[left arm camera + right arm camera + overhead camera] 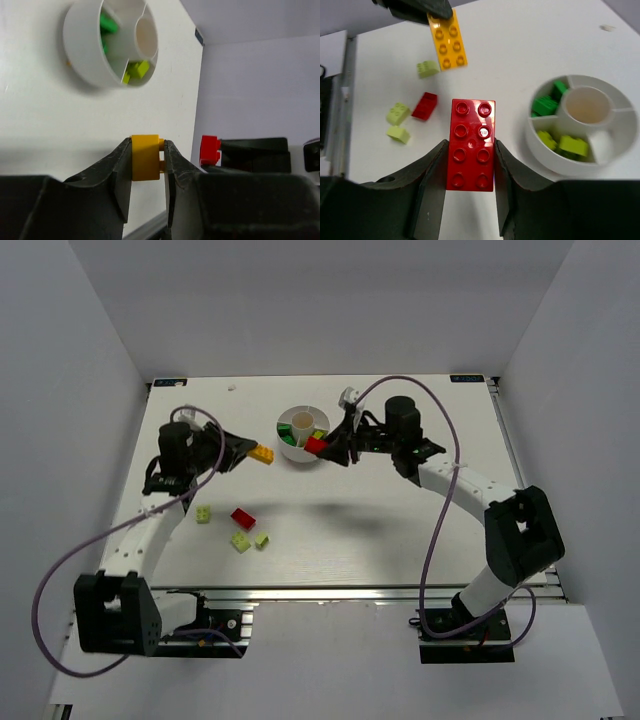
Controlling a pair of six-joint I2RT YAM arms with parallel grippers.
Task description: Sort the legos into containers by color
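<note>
Your left jaws clamp a yellow brick just left of the dish, your right jaws grip a long red brick at its right rim (green bricks and lime bricks sit in separate wedges), and three loose lime bricks and a small red brick lie on the worktop.

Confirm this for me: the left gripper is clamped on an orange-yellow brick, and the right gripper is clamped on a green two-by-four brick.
Not quite. The right gripper is clamped on a red two-by-four brick, not a green one; the right wrist view shows it. The left gripper is clamped on an orange-yellow brick, as stated.
</note>
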